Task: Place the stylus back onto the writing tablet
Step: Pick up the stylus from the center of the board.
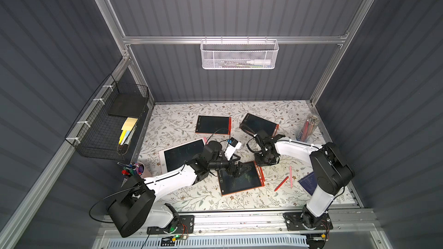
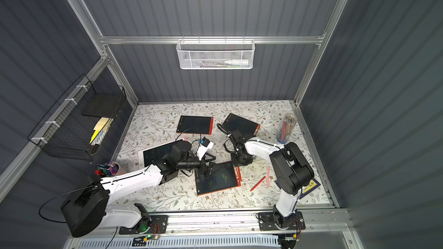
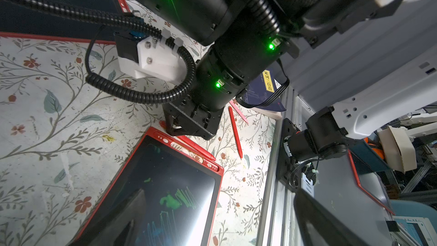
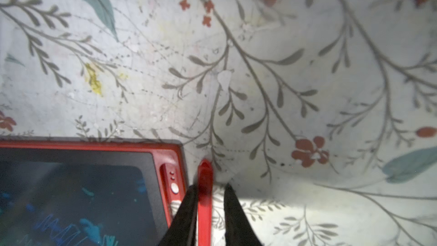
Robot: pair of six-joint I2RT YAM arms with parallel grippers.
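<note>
A red-framed writing tablet (image 1: 242,179) (image 3: 165,185) with green scribbles lies at the front middle of the floral table. A red stylus (image 4: 205,181) (image 3: 189,144) lies on the table close along the tablet's button edge, outside the frame. My right gripper (image 4: 211,185) (image 1: 262,161) points down over one end of the stylus. Its jaws stand narrowly open around the stylus: one finger touches it and table shows between it and the other finger. My left gripper (image 3: 220,221) (image 1: 242,168) hangs wide open above the tablet's screen, holding nothing.
A loose red stylus (image 1: 281,183) and a pink one (image 1: 290,176) lie to the right, near a blue book (image 1: 308,182). Two red tablets (image 1: 212,125) (image 1: 260,123) lie at the back and a pink-framed one (image 1: 183,154) at the left. A marker cup (image 1: 134,168) and a pencil tube (image 1: 308,128) stand at the sides.
</note>
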